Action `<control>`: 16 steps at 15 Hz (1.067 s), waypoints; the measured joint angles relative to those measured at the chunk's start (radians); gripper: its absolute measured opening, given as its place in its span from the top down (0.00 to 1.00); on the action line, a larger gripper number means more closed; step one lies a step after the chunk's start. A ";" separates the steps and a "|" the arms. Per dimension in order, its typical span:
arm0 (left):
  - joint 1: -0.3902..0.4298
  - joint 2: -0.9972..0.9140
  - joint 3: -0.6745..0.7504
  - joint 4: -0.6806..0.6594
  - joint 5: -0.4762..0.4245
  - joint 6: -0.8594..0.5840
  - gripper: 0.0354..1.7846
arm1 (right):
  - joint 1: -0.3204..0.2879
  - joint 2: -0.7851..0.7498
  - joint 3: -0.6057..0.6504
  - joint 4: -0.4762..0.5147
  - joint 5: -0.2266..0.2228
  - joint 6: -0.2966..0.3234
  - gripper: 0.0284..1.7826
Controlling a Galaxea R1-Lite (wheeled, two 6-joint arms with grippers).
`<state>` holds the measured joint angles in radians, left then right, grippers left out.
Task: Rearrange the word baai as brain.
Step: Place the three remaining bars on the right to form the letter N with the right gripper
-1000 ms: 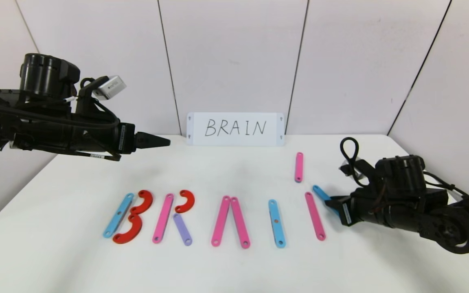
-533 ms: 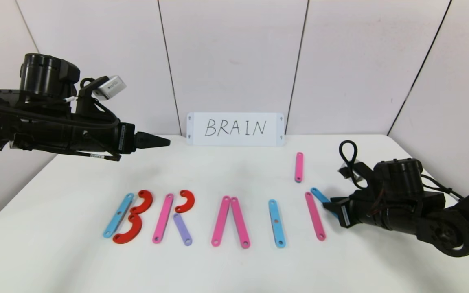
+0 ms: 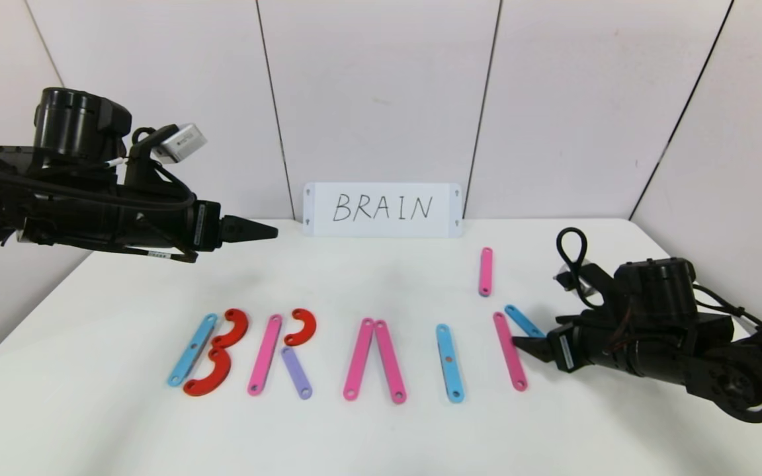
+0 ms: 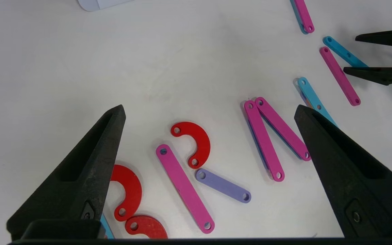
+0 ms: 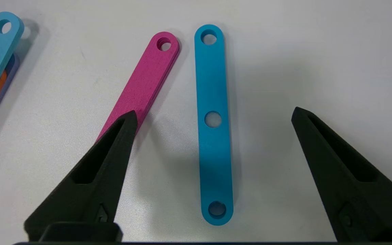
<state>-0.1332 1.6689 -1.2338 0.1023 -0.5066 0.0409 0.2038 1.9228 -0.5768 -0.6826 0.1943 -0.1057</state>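
Letter strips in row mid-table, card behind, spare bar back-right.

Head camera sits high, faces forward and down over the white table to the BRAIN card at the back wall; takes in both arms and the whole letter row; left wrist camera looks from well above between its own fingers, obliquely across the row; right wrist camera is very close, nearly straight down; shared by all three: blue bar and pink bar at the row's right end.
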 joint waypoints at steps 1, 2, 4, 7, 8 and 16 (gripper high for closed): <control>-0.002 0.000 0.001 0.000 0.000 0.000 0.03 | 0.000 -0.004 -0.002 0.000 -0.001 0.001 0.05; -0.003 0.000 0.003 0.000 0.000 0.000 0.03 | 0.000 -0.007 -0.005 0.000 -0.001 0.001 0.03; -0.005 0.000 0.003 0.000 0.000 0.000 0.03 | -0.001 -0.012 -0.017 0.006 -0.002 0.003 0.03; -0.007 0.000 0.003 0.000 0.001 0.000 0.03 | 0.006 -0.015 -0.072 0.032 -0.020 0.006 0.03; -0.007 0.000 0.003 0.000 0.002 0.000 0.03 | 0.014 -0.013 -0.109 0.062 -0.046 0.010 0.03; -0.007 0.005 0.002 -0.001 0.002 0.000 0.03 | 0.117 0.151 -0.532 0.299 -0.260 0.194 0.03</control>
<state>-0.1398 1.6740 -1.2319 0.1009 -0.5047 0.0409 0.3209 2.0738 -1.1089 -0.3838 -0.0657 0.0885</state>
